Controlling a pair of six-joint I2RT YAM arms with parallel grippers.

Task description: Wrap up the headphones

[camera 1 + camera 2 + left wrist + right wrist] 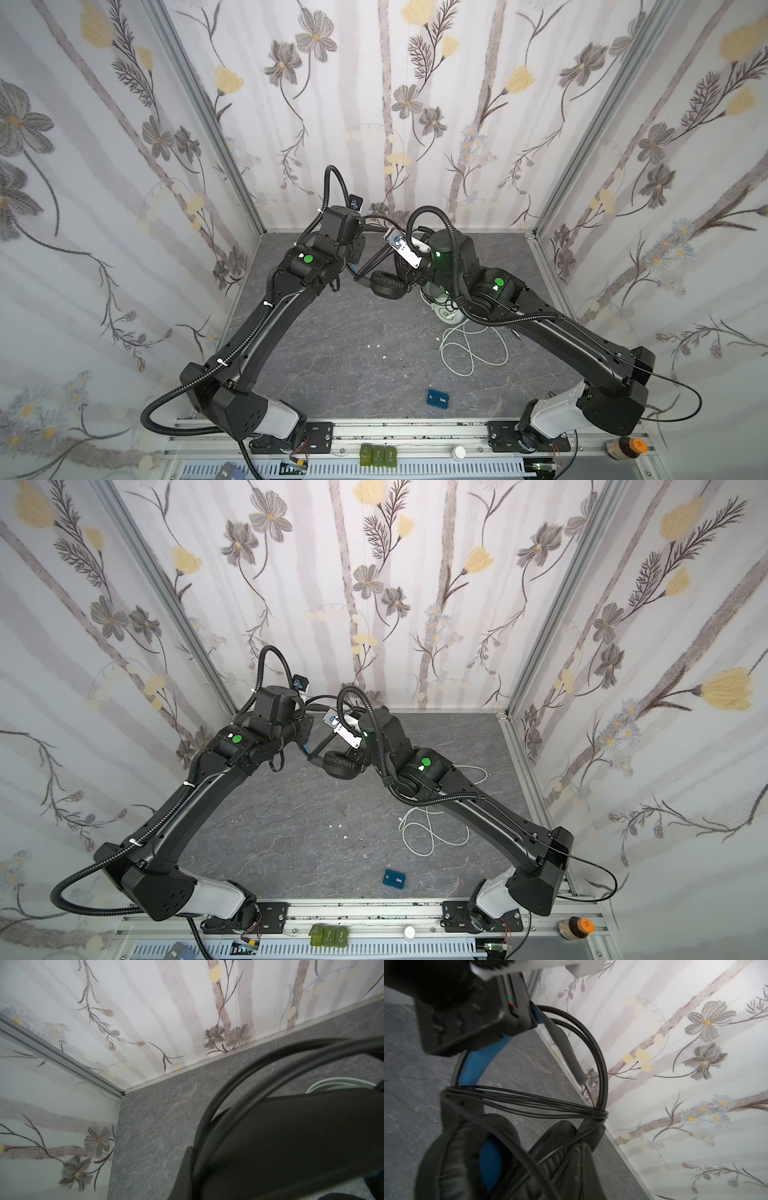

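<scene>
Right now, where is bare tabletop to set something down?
Free: grey marbled tabletop between the left arm, the pale looped cable and the small blue box. Crowded: back centre, around the black over-ear headset and mint-green headset.

Black headphones [387, 284], blue inner band, black cable [529, 1102] wound across them, mint-green headset [446, 313] beside, pale cable [471, 351] loose

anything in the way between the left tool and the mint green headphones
Yes: the black headset is in between, and the right arm lies over the mint headset, hiding most of it.
</scene>
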